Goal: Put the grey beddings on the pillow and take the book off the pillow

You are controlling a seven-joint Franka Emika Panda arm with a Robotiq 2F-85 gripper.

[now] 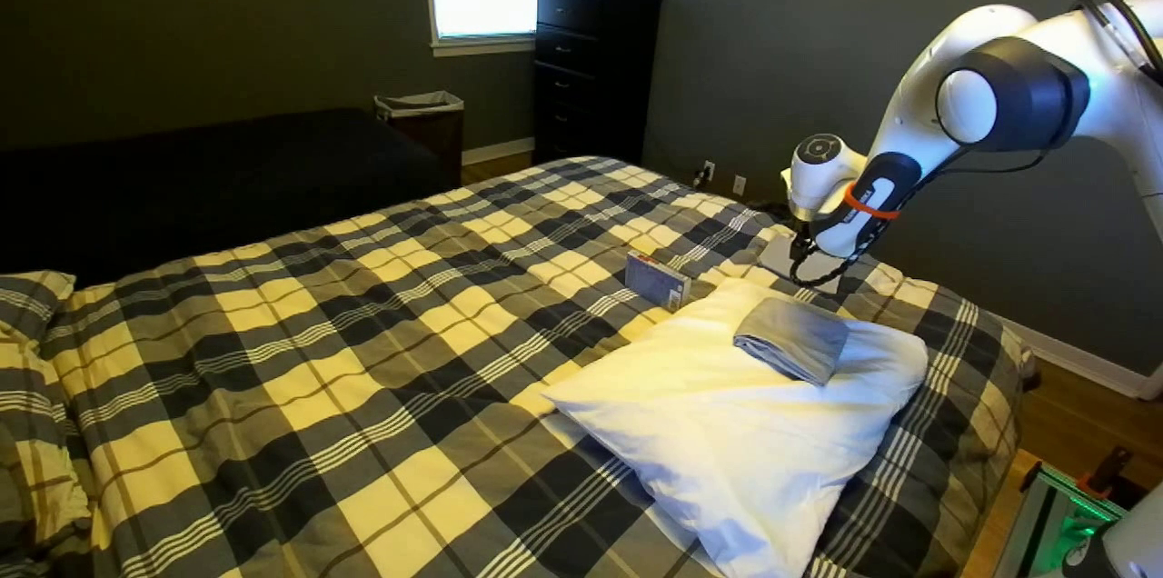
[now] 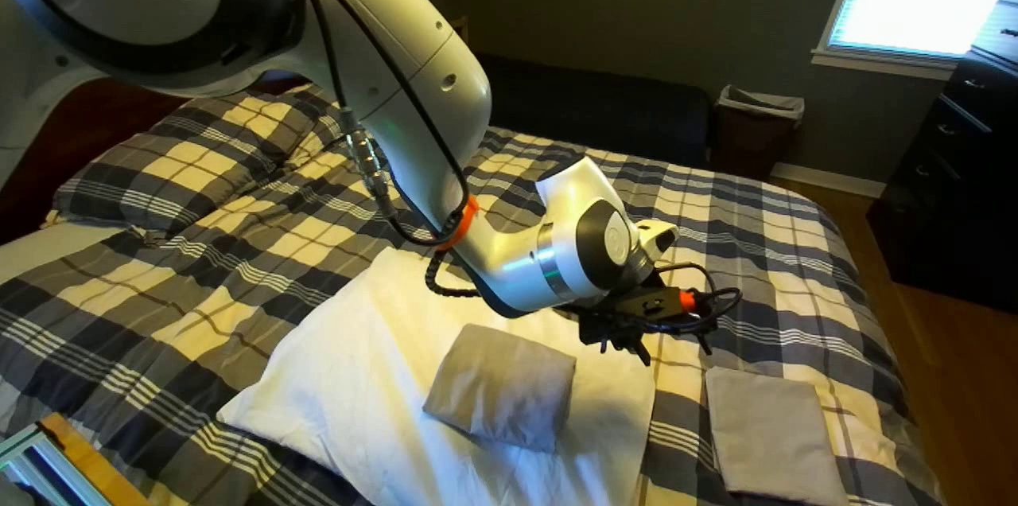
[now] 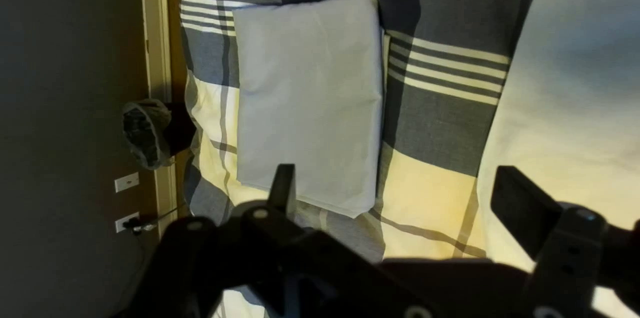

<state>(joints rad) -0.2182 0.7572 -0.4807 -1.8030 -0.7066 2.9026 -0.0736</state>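
One folded grey bedding [image 1: 792,337] lies on the white pillow [image 1: 718,433]; in an exterior view, this grey bedding [image 2: 505,387] is nearest the pillow's middle. Another flat grey bedding [image 2: 775,434] rests on the bedspread beyond the pillow and fills much of the wrist view as a grey bedding [image 3: 310,103]. The bluish book [image 1: 656,280] stands on edge on the bedspread, close beside the pillow; elsewhere the arm seems to hide it. My gripper [image 3: 395,170] is open and empty, above the gap between pillow and off-pillow bedding. In an exterior view the gripper [image 2: 674,351] points downward.
The plaid bedspread [image 1: 363,396] covers the bed, and plaid pillows [image 2: 191,164] lie at its head. A wall with outlets [image 3: 126,182] runs past the foot of the bed. A dark dresser [image 1: 595,74] and a lined bin [image 1: 420,105] stand behind.
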